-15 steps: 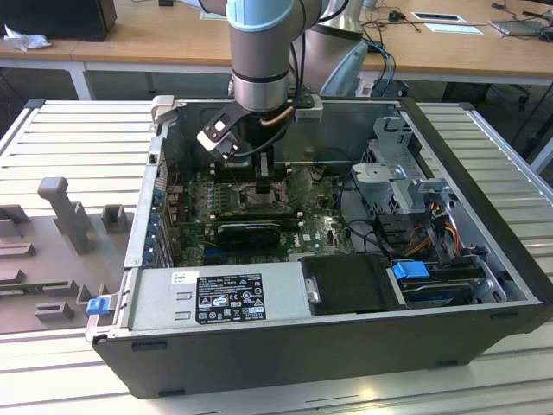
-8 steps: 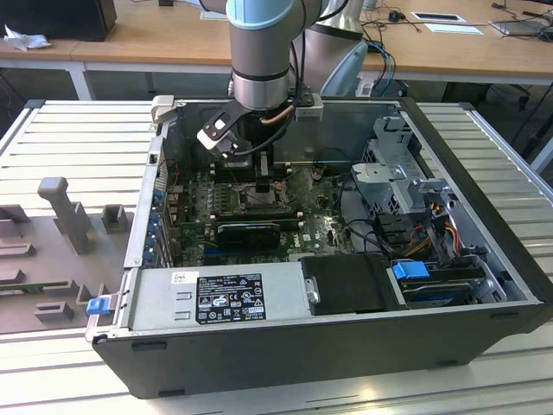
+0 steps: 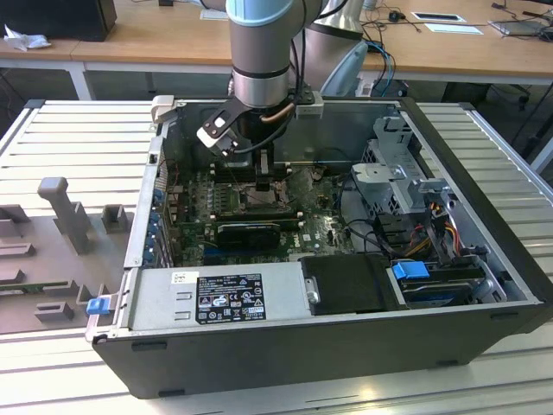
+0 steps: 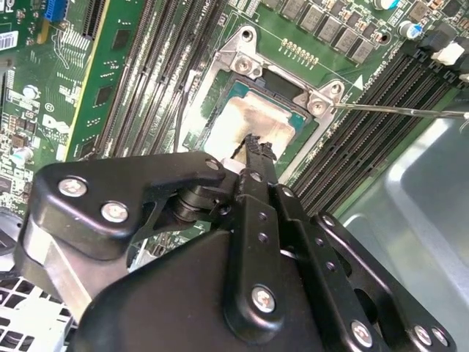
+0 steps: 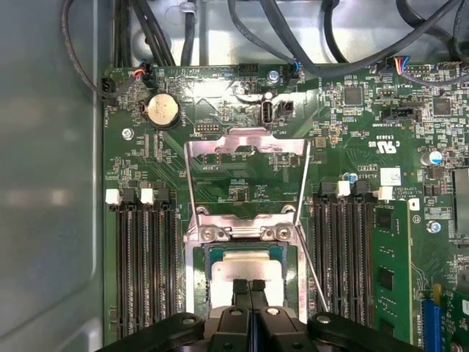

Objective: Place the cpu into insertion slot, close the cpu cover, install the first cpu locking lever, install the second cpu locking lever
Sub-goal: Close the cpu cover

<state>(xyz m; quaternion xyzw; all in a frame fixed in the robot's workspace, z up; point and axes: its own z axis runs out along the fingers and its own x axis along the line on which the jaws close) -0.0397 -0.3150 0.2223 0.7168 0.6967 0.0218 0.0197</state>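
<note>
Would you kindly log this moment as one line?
cpu: in socket | cpu cover: open | gripper: shut, over cpu

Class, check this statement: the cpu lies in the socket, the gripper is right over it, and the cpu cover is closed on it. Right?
Not quite. The cpu lies in the socket with the gripper right over it, but the cpu cover is open, swung back away from it; the first wrist view shows this.

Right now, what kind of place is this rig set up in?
Likely a lab or workshop: an open computer case lies on a slatted metal table, with wooden desks behind it.
</note>
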